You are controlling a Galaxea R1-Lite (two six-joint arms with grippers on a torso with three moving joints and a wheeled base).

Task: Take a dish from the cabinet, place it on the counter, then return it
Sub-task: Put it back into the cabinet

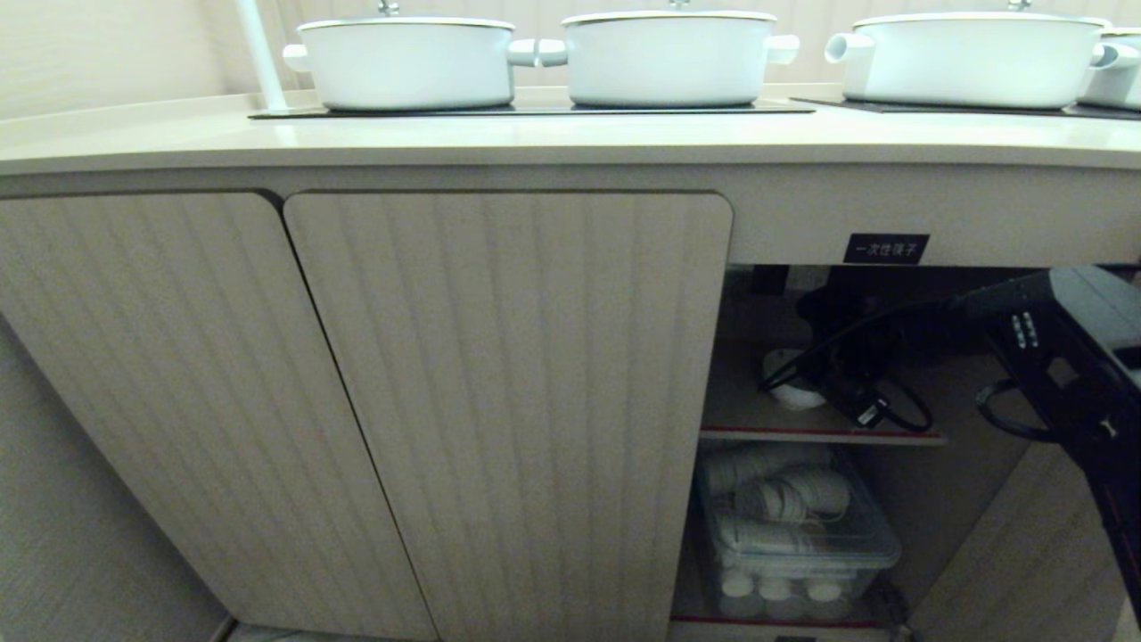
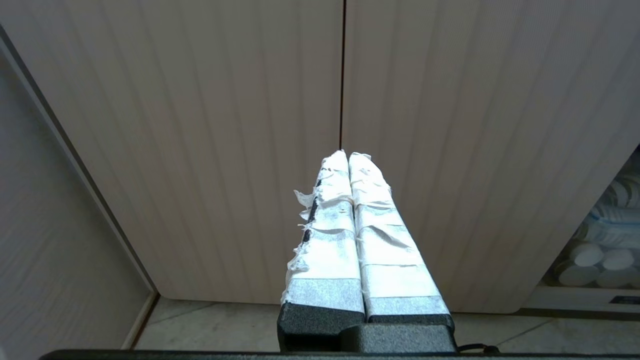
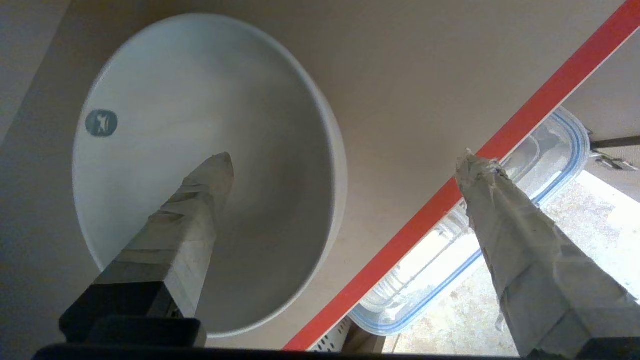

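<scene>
The dish [image 3: 210,95], a small white bowl with a grey mark inside, sits upright on the inner shelf [image 3: 415,90] of the open cabinet [image 1: 891,294]. My right gripper [image 3: 347,157] is open wide above it. One taped finger [image 3: 190,220] hangs over the bowl's inside and the other [image 3: 505,215] over the shelf's red front edge. The bowl's rim lies between them, not pinched. In the head view the dish [image 1: 796,397] shows partly behind cables, with my right arm [image 1: 1061,339] reaching in. My left gripper [image 2: 348,154] is shut, parked before the closed doors.
The counter [image 1: 535,134] above carries big white lidded pots [image 1: 406,62] on black glass panels. Closed fluted doors [image 1: 508,401] fill the left. A clear lidded container [image 1: 793,526] of white items stands below the shelf. A black label [image 1: 886,248] is above the opening.
</scene>
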